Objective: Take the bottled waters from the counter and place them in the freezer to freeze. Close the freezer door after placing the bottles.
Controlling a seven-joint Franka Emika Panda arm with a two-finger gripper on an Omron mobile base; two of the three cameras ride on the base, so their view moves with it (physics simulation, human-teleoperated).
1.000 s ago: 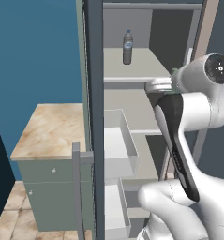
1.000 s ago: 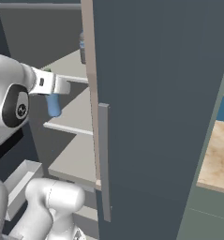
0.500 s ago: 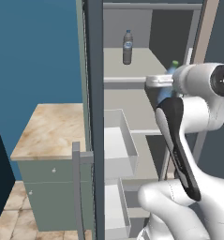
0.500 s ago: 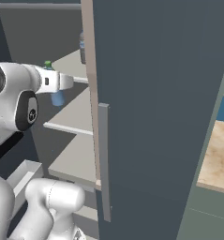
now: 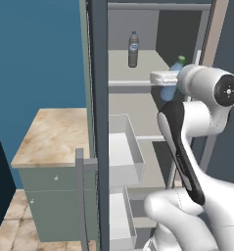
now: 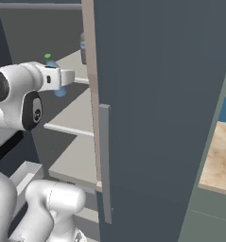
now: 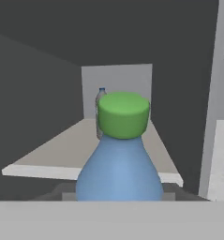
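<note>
Light blue bottle [image 7: 120,171] raised higher, nearer upper shelf [image 5: 138,83], end effector [image 5: 163,78] clamped

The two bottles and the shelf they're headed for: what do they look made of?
Blue bottle in the gripper: translucent, plastic-looking body, matte green cap. Grey bottle: smoky see-through body, likely plastic. Freezer shelf: flat matte light grey; it could be plastic or painted metal, the render shows no texture.
</note>
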